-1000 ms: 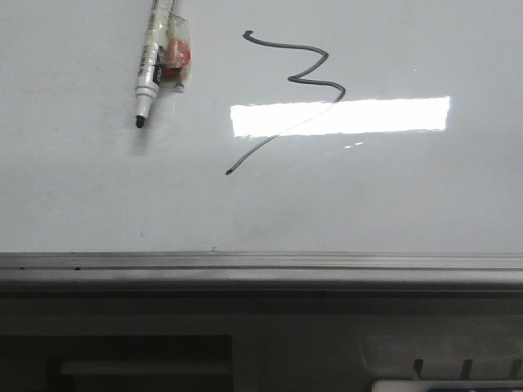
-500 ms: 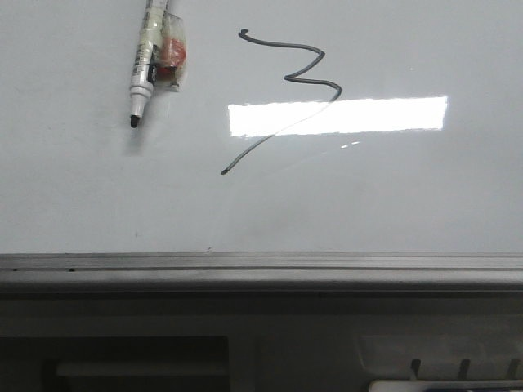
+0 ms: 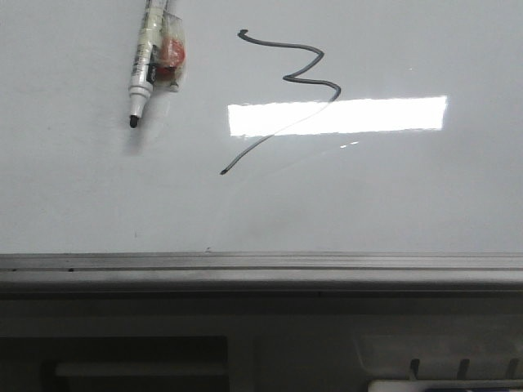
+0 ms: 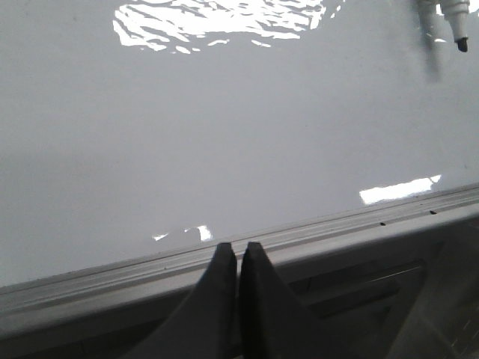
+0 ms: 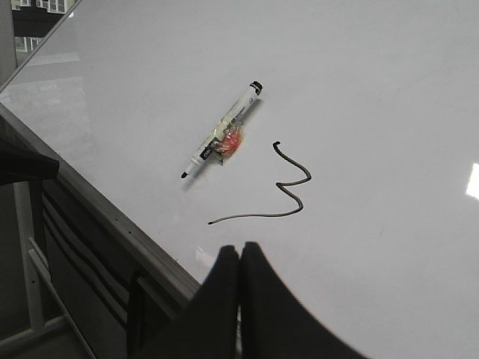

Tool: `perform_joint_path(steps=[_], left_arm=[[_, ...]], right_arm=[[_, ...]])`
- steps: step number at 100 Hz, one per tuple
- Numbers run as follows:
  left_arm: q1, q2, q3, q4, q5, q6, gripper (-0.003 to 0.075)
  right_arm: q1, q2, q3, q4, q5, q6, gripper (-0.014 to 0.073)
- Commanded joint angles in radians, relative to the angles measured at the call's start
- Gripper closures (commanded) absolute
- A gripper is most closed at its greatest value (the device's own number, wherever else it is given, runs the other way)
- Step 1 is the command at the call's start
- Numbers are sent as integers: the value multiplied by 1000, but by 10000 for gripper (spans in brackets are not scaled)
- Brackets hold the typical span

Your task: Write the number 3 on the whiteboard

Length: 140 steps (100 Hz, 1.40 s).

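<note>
Evidently the thin dark grey zigzag number 3 (image 3: 288, 90) stands complete at centre of the glossy pale whiteboard (image 3: 409, 196), the uncapped white marker (image 3: 145, 64) lying at its 9 o'clock, both grippers (image 4: 238, 250) (image 5: 239, 250) closed, empty.

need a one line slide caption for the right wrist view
Closed right gripper above the whiteboard, where a hand-drawn number 3 sits beside an uncapped marker.

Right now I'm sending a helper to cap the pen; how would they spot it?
Look at the big pale whiteboard. Left of the drawn number 3 lies the marker, uncapped, black tip toward the near rail. Nothing else there is solid, and it has a reddish blob taped to its side.
</note>
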Motion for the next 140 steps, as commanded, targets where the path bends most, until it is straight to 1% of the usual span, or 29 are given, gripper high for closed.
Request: perform_joint_path(steps=[1, 6, 12, 16, 17, 19, 24, 27, 31, 34, 52, 59, 66, 74, 140], left_arm=[[2, -24, 14, 0, -53, -12, 741], [2, -24, 14, 0, -53, -12, 741], [2, -24, 14, 0, -53, -12, 741], [2, -24, 14, 0, -53, -12, 741], [2, -24, 14, 0, -53, -12, 741], [2, -24, 14, 0, -53, -12, 741], [2, -24, 14, 0, -53, -12, 741], [2, -24, 14, 0, -53, -12, 741], [2, -24, 14, 0, -53, -12, 741], [2, -24, 14, 0, -53, -12, 741], [2, -24, 14, 0, -53, -12, 741], [2, -24, 14, 0, -53, -12, 741], [2, -24, 14, 0, -53, -12, 741], [2, -24, 14, 0, -54, -12, 741], [2, -24, 14, 0, -54, -12, 741]], right_arm=[[-3, -2, -9, -57, -74, 2, 643], [-3, -2, -1, -107, -78, 4, 643], [-10, -2, 16, -211, -76, 14, 643], [-24, -2, 30, -285, -76, 104, 643], [-31, -2, 37, -297, -78, 149, 643], [-40, -2, 50, -334, -78, 198, 643], [-89, -2, 89, -411, -77, 391, 643], [-119, -2, 115, -442, -79, 465, 643], [-171, -2, 157, -453, -88, 527, 643], [-208, -2, 184, -453, -97, 544, 643], [-439, -2, 321, -453, -151, 546, 643], [-501, -4, 352, -453, -151, 546, 643], [-540, -7, 382, -453, -151, 546, 643], [-554, -11, 398, -453, -136, 546, 643], [-553, -11, 398, -453, -149, 546, 643]])
